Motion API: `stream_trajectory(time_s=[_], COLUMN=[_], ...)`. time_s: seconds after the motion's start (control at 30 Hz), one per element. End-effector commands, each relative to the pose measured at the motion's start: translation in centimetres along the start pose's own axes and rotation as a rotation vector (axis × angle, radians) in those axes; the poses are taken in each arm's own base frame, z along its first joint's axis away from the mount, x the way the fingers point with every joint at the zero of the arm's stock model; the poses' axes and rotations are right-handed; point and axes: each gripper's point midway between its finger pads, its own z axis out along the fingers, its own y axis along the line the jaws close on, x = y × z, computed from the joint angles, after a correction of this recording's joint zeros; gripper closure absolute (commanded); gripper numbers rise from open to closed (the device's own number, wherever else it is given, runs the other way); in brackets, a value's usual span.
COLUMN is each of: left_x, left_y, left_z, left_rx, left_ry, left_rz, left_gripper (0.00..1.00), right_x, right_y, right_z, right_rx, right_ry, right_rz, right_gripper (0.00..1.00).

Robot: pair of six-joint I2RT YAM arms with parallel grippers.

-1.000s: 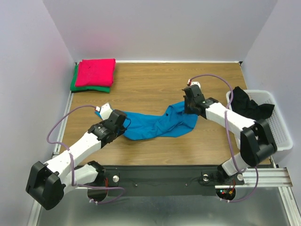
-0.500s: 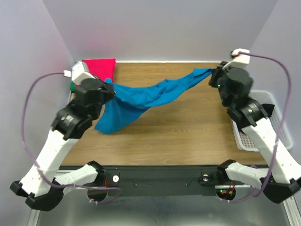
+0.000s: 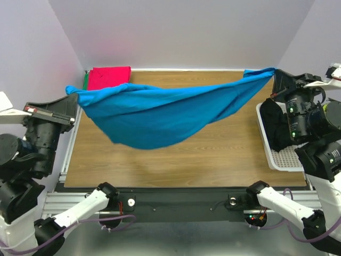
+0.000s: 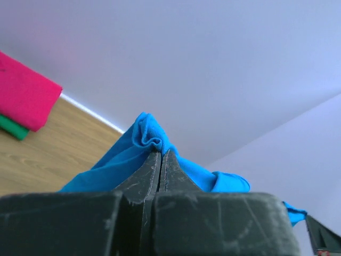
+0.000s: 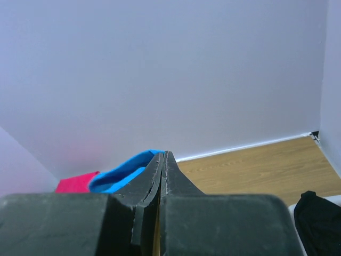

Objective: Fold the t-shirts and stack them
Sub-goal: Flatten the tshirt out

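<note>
— Where's the blue shirt (image 3: 160, 114)?
— Up in the air over the worktop (image 3: 224, 154), stretched between both arms and sagging in the middle.
— The claws?
— Left claw (image 4: 161, 156) is pinched tight on one end, right claw (image 5: 164, 156) is clamped on the other.
— The others?
— Red shirt (image 3: 109, 78) lies folded on the green shirt (image 4: 8, 127), far left corner.

My left pincer (image 3: 68, 90) at mid-left and my right pincer (image 3: 273, 71) at upper right pinch the stretched shirt (image 3: 154, 114) between them, over the table (image 3: 224, 152); folded shirts (image 3: 109, 77) sit upper left, basket (image 3: 287, 158) at right edge.
</note>
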Motion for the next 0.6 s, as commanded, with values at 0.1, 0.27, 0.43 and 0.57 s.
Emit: stream_trajectory(time_s=[0.1,0.27,0.43,0.57], left_x=[6.6,17.3,27.7,33.1], left_y=[2.4,9.0,19.1,24.1], left_z=[5.2,10.8,16.6,17.1], left_rx=[-0.138,-0.339,-0.468,-0.567], left_ry=[0.109,0.266,0.577,0.727], left_rz=[0.136,0.285,0.333,0.361], left_gripper=[1.00,1.00,0.21,0.16], right_x=[4.6,13.2,23.5,29.7], right_y=[-1.1,-3.8,-7.0,-10.7], right_z=[2.5,4.0,4.9,6.4], right_rx=[0.118,0.269,0.382,0.447], right_ry=[0.090,0.234,0.424,0.581], right_rz=[-0.056,-0.155,-0.260,-0.293], right_gripper=[1.00,1.00,1.00,0.99])
